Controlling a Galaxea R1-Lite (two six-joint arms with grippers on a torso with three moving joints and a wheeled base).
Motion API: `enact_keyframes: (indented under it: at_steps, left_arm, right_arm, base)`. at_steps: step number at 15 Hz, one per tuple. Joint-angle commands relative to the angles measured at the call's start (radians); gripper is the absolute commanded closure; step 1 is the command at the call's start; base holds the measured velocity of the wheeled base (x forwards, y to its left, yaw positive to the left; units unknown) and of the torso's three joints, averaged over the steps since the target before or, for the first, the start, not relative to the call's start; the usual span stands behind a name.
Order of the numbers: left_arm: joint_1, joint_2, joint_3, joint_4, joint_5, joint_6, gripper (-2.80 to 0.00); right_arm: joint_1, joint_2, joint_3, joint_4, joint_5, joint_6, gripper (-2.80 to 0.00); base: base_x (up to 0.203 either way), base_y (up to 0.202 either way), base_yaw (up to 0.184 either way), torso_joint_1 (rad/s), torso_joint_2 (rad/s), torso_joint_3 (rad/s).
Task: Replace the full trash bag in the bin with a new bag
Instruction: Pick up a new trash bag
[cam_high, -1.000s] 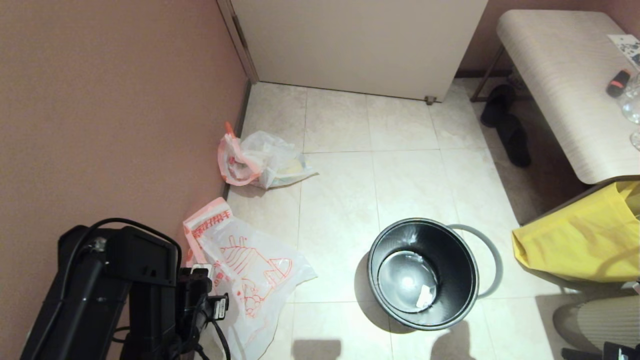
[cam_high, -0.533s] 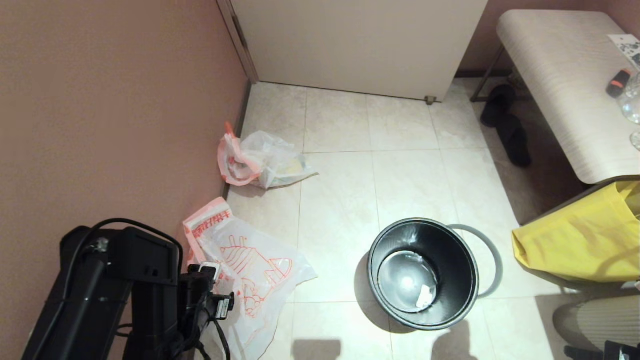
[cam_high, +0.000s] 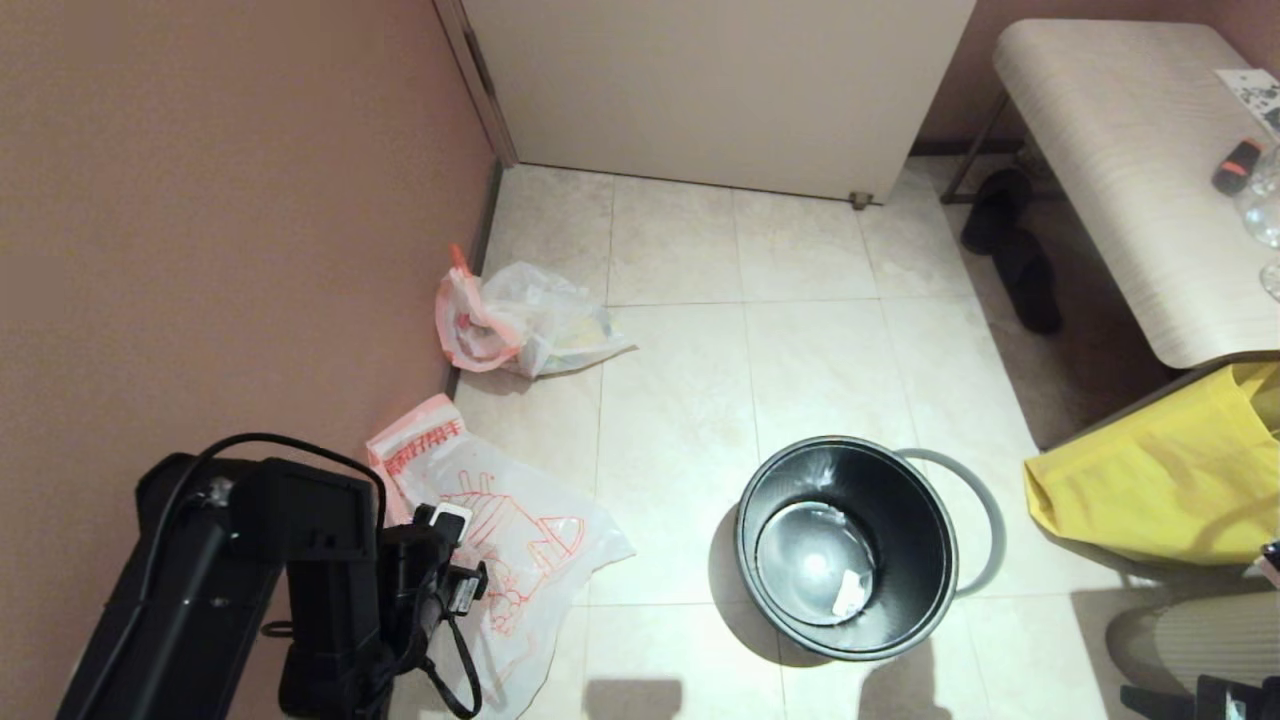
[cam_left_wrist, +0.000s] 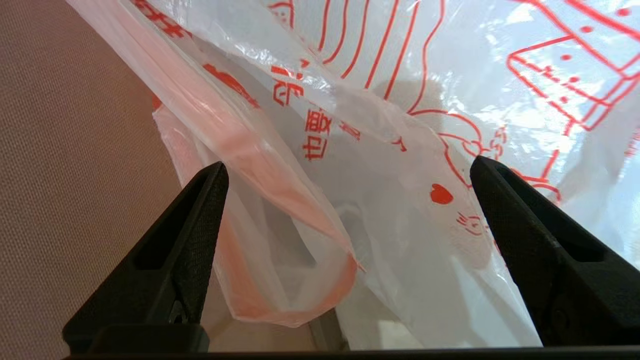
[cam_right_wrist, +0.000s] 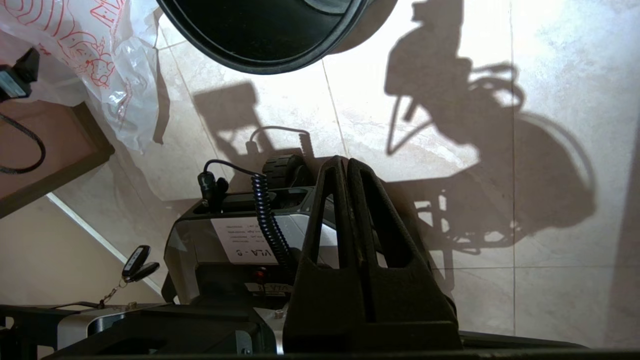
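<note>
The new bag (cam_high: 520, 540) lies flat on the tiles by the left wall, its red house drawing facing up. My left gripper (cam_left_wrist: 348, 165) hangs open just above the new bag (cam_left_wrist: 400, 150), whose pink handle loop (cam_left_wrist: 280, 280) sits between the fingers. The full trash bag (cam_high: 520, 325) is slumped further back against the wall. The black bin (cam_high: 845, 545) stands unlined at centre right, with its grey ring (cam_high: 985, 510) on the floor to its right. My right gripper (cam_right_wrist: 345, 161) is shut on nothing, parked high by the robot's base near the bin (cam_right_wrist: 270, 35).
A pink wall (cam_high: 220, 250) runs along the left and a white door (cam_high: 710, 90) closes the back. A bench (cam_high: 1130, 180), black slippers (cam_high: 1010, 245) and a big yellow bag (cam_high: 1160, 480) crowd the right. The robot's base (cam_right_wrist: 220, 260) is close to the right gripper.
My left arm has shifted a little to the right and forward over the new bag. The bags and the bin have not moved.
</note>
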Motion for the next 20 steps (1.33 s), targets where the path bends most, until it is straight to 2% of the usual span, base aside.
enact_keyframes:
  at_steps: [1, 4, 7, 8, 9, 11, 13, 15, 20]
  left_arm:
    - [-0.009, -0.007, -0.037, 0.036, 0.046, -0.009, -2.8]
    - [-0.043, -0.008, -0.151, 0.135, 0.149, -0.062, -2.8]
    - [-0.061, 0.075, -0.356, 0.233, 0.328, -0.106, -2.8]
    - [-0.064, 0.104, -0.413, 0.288, 0.401, -0.139, -2.8]
    - [-0.074, 0.112, -0.434, 0.336, 0.438, -0.212, -2.8]
    - [-0.085, 0.118, -0.458, 0.385, 0.485, -0.302, -2.8]
    - [-0.084, 0.125, -0.478, 0.399, 0.492, -0.327, -2.8]
    - [-0.084, 0.123, -0.484, 0.394, 0.515, -0.392, -2.8]
    - [-0.109, 0.09, -0.473, 0.366, 0.565, -0.4, -2.8]
  right_arm:
    - [0.006, 0.015, -0.004, -0.001, -0.001, 0.003, 0.0]
    - [0.006, 0.041, -0.004, -0.008, -0.002, 0.004, 0.0]
    - [0.006, 0.051, -0.001, -0.008, -0.002, 0.005, 0.0]
    - [0.006, 0.051, 0.002, -0.008, -0.002, 0.005, 0.0]
    - [0.006, 0.058, 0.005, -0.008, -0.001, 0.005, 0.0]
    - [0.006, 0.087, 0.007, -0.009, -0.001, 0.006, 0.0]
    - [0.006, 0.104, 0.004, -0.012, -0.001, 0.006, 0.0]
    - [0.006, 0.108, 0.007, -0.03, 0.0, 0.007, 0.0]
    - [0.008, 0.121, 0.007, -0.031, -0.001, 0.008, 0.0]
  base:
    - [0.0, 0.0, 0.0, 0.0, 0.0, 0.0]
    - [0.0, 0.0, 0.0, 0.0, 0.0, 0.0]
    - [0.0, 0.0, 0.0, 0.0, 0.0, 0.0]
    - [0.0, 0.0, 0.0, 0.0, 0.0, 0.0]
    - [0.0, 0.0, 0.0, 0.0, 0.0, 0.0]
    - [0.0, 0.0, 0.0, 0.0, 0.0, 0.0]
    - [0.0, 0.0, 0.0, 0.0, 0.0, 0.0]
    - [0.0, 0.0, 0.0, 0.0, 0.0, 0.0]
    - [0.0, 0.0, 0.0, 0.0, 0.0, 0.0]
